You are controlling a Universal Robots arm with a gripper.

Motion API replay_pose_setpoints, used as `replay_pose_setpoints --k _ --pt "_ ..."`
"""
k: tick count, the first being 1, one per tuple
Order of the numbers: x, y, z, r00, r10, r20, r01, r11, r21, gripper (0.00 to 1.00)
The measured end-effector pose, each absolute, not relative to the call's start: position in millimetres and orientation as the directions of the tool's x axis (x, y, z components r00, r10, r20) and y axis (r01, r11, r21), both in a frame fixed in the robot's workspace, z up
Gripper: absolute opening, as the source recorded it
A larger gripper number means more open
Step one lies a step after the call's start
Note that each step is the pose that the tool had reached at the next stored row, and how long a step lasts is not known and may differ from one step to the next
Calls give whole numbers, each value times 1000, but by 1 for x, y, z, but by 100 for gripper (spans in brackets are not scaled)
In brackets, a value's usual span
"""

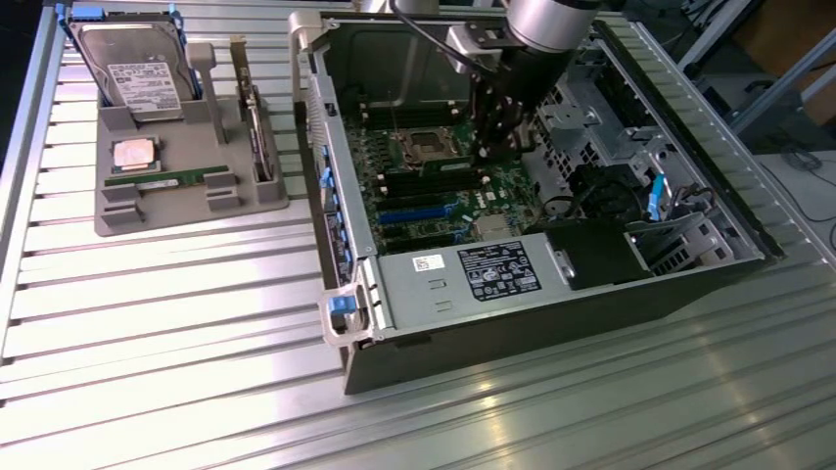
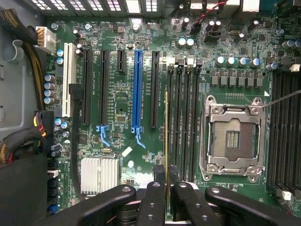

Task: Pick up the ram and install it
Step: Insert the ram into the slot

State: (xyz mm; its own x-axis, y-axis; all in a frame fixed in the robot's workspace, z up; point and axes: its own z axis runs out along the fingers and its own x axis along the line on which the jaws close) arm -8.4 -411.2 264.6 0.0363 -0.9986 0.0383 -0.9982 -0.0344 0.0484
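- A ribbed metal desk (image 1: 157,323) carries an open computer case (image 1: 523,333), lying from the centre toward three o'clock in the exterior view.
- At ten o'clock stands a grey tray (image 1: 196,211) with a hard drive (image 1: 137,69).
- The pincer (image 2: 167,175) is inside the case, nearly closed, and grips the ram (image 2: 166,136) edge-on.
- The ram hangs over the motherboard (image 2: 117,117), in line with the black memory slots (image 2: 186,122) beside the empty processor socket (image 2: 231,136); whether it touches a slot I cannot tell.
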Motion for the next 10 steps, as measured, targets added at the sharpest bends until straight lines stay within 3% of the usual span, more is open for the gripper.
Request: replay_pose_setpoints --k 10 --pt "-13 -411 256 12 -999 42 -999 -9 48 13"
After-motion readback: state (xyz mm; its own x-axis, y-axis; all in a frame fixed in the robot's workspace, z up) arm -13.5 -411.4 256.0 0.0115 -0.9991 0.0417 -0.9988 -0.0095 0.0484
